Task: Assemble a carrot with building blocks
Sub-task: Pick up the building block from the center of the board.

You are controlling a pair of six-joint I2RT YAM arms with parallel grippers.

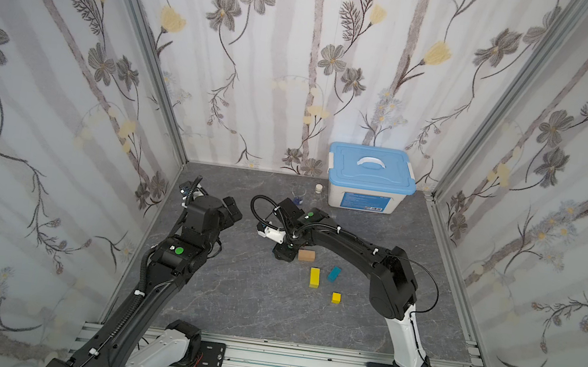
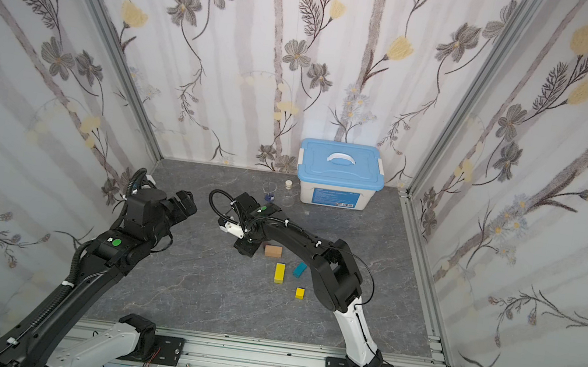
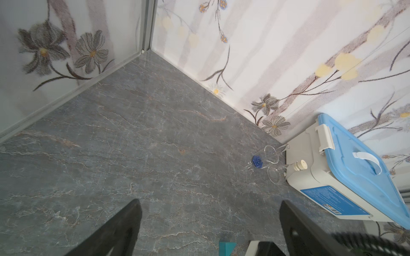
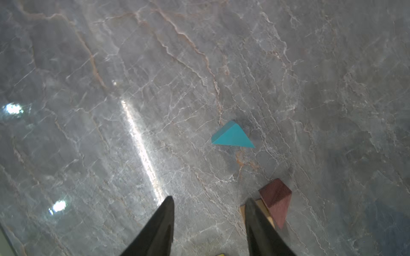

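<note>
Four building blocks lie loose on the grey table in both top views: a tan bar (image 1: 306, 255), a yellow bar (image 1: 315, 277), a teal triangle (image 1: 334, 274) and a small yellow cube (image 1: 336, 297). My right gripper (image 1: 283, 254) hangs low just left of the tan bar. In the right wrist view this gripper (image 4: 208, 204) is open with bare table between its fingers. A teal triangle (image 4: 233, 136) lies ahead of it. A maroon triangle (image 4: 276, 199) rests against the tan bar (image 4: 243, 210) beside one finger. My left gripper (image 1: 233, 213) is raised and wide open (image 3: 209, 204). No assembled carrot shows.
A blue-lidded white box (image 1: 370, 179) stands at the back wall. A glass beaker (image 1: 298, 196) with a blue base and a small stoppered flask (image 1: 318, 189) stand to its left. Patterned walls close in three sides. A metal rail (image 1: 299, 362) runs along the front.
</note>
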